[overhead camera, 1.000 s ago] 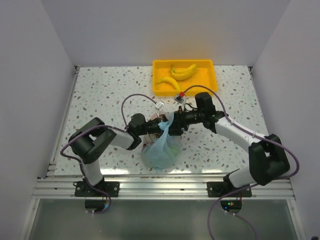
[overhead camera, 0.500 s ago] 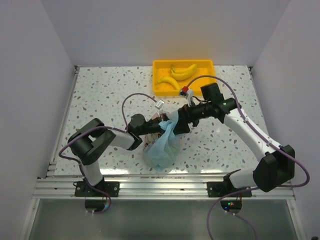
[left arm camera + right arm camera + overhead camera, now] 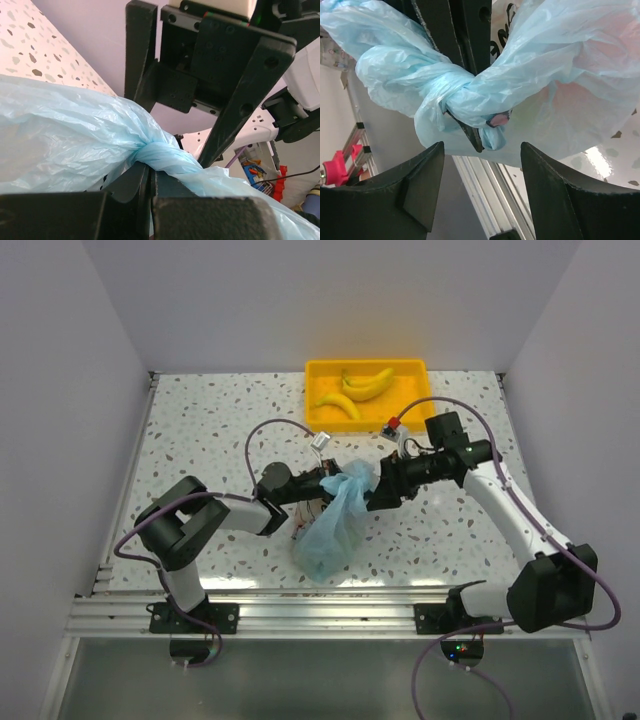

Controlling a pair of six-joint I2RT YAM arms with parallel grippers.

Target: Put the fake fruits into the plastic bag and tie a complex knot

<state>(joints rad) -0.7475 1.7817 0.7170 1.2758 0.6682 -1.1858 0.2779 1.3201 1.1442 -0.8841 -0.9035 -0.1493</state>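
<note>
The light-blue plastic bag (image 3: pixel 325 532) rests on the table between my arms, bulging, with warm colours showing dimly through its film (image 3: pixel 600 60). Its neck is twisted into a knot (image 3: pixel 465 100), also close up at the knot (image 3: pixel 156 152). My left gripper (image 3: pixel 325 484) is shut on the film right at the knot, fingers pressed together (image 3: pixel 150 185). My right gripper (image 3: pixel 373 498) stands open just right of the knot with nothing between its fingers (image 3: pixel 482 185). Three yellow bananas (image 3: pixel 352 405) (image 3: pixel 370 382) lie in the tray.
The yellow tray (image 3: pixel 410 400) sits at the back of the speckled table (image 3: pixel 200 430). White walls close in the left, right and back. An aluminium rail (image 3: pixel 330 615) runs along the near edge by the arm bases.
My right gripper has drawn back to the right, off the knot, its jaws open. The bag's top has shifted slightly right and fluffed up. The left gripper stays shut on it.
</note>
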